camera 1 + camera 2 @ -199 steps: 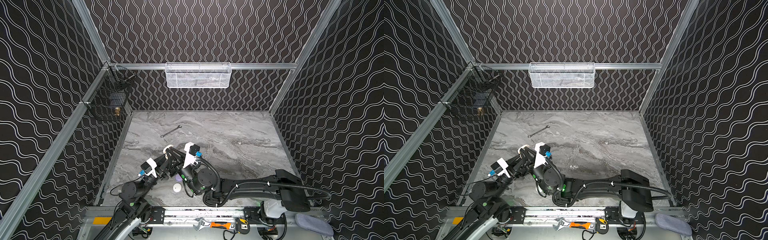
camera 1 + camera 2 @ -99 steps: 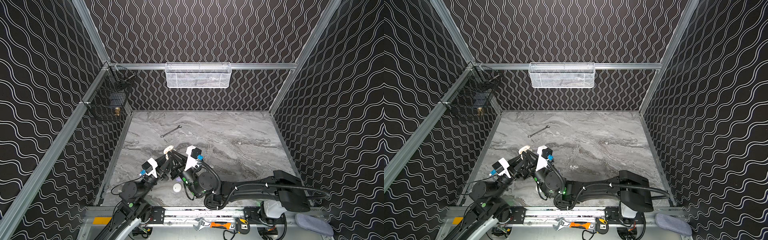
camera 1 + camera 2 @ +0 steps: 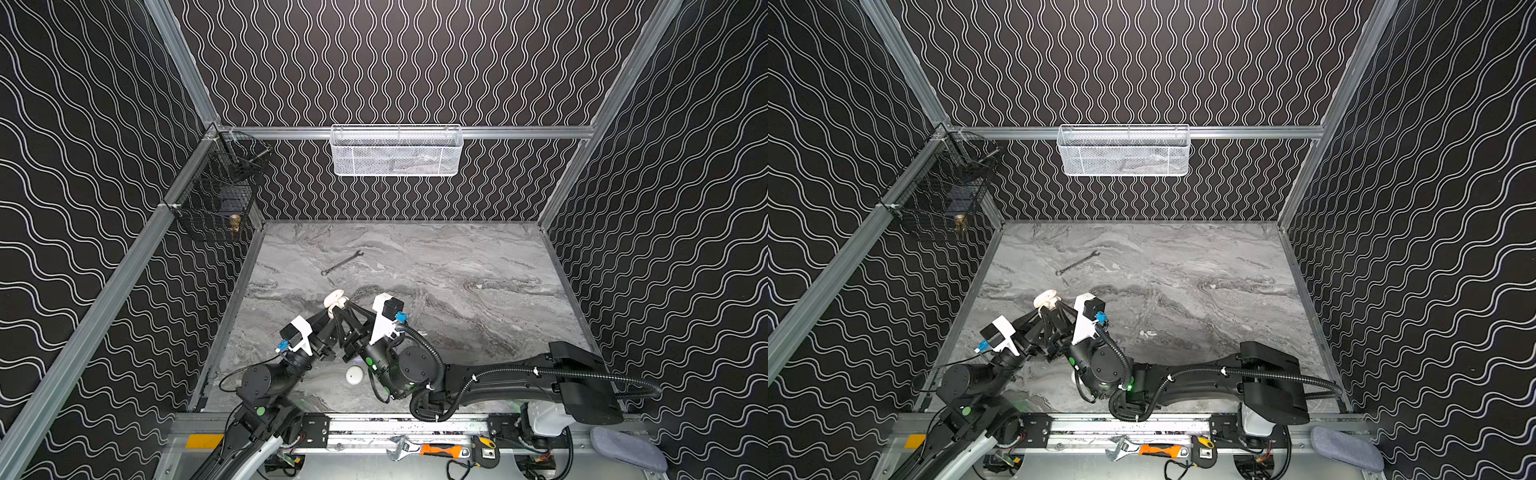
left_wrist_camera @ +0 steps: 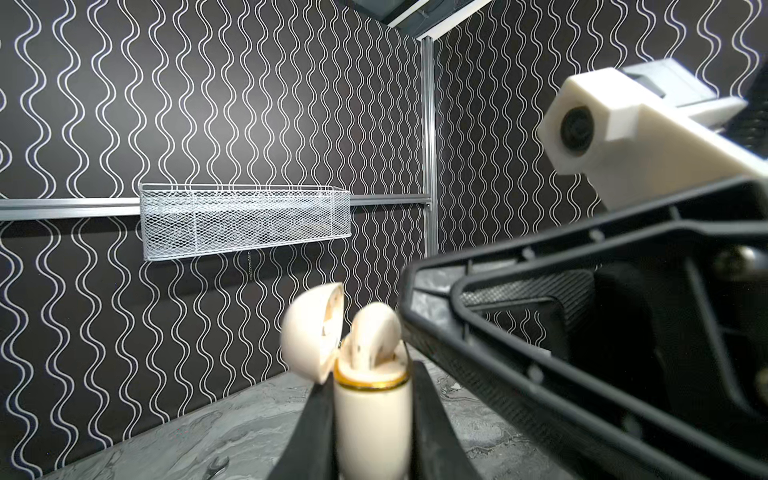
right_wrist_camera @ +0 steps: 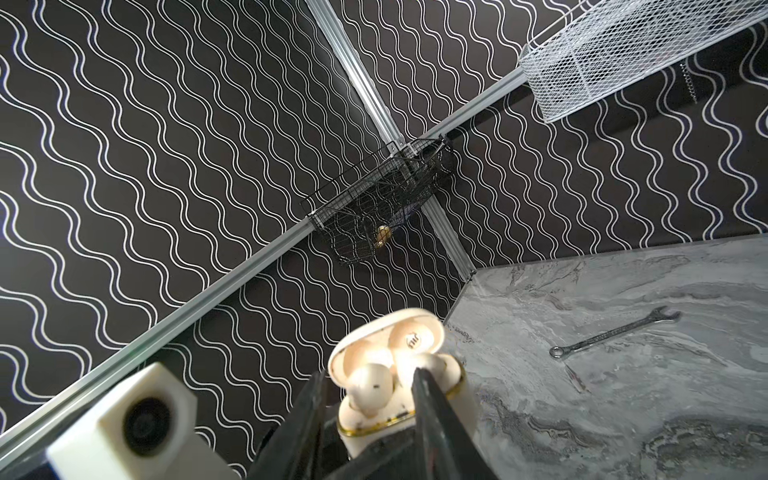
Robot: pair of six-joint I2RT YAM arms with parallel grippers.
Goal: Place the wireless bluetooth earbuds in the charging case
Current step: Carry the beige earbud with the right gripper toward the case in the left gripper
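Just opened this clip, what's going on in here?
The left gripper is shut on a cream charging case with a gold rim, holding it upright with its lid open. The right gripper has its jaws open on either side of a cream earbud that sits in the case. A small pair of loose white earbuds lies on the grey marble table.

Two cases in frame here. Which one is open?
The cream charging case, gold-rimmed and clamped in the left gripper: its lid is flipped back, earbuds showing. The white round case on the table is closed.
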